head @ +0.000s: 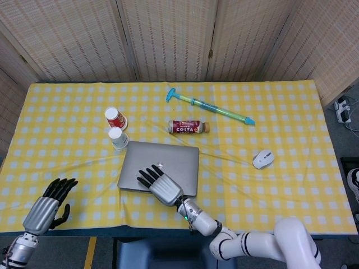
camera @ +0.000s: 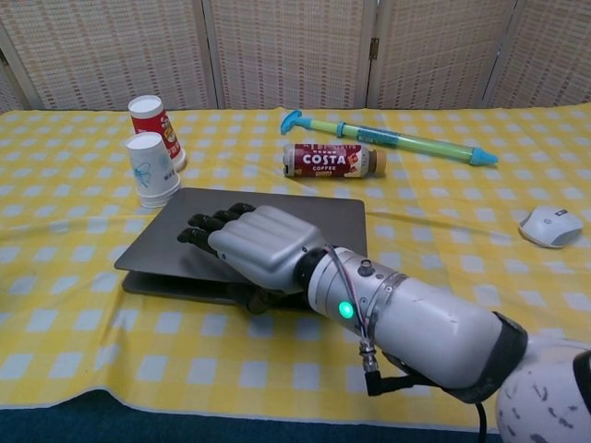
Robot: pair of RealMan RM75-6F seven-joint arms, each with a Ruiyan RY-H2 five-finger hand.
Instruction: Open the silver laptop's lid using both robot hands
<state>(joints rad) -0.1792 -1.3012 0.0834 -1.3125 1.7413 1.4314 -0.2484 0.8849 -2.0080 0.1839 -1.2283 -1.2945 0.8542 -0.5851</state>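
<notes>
Two hands: the right hand (camera: 249, 247) is gripping the front edge of the laptop lid (camera: 268, 214), fingers on top, to lift it.
Left hand (head: 49, 208): spread and holding nothing, moving in over the table edge toward the laptop.
Laptop: lying mid-table, lid slightly raised.
Cups (camera: 148, 168): standing just behind it.

A folding woven-cane screen (head: 168, 39) stands behind the table (head: 291, 179), which wears a yellow-and-white checked cloth. Grey floor (head: 348, 140) shows at right, with cables lying there. Light is even.
</notes>
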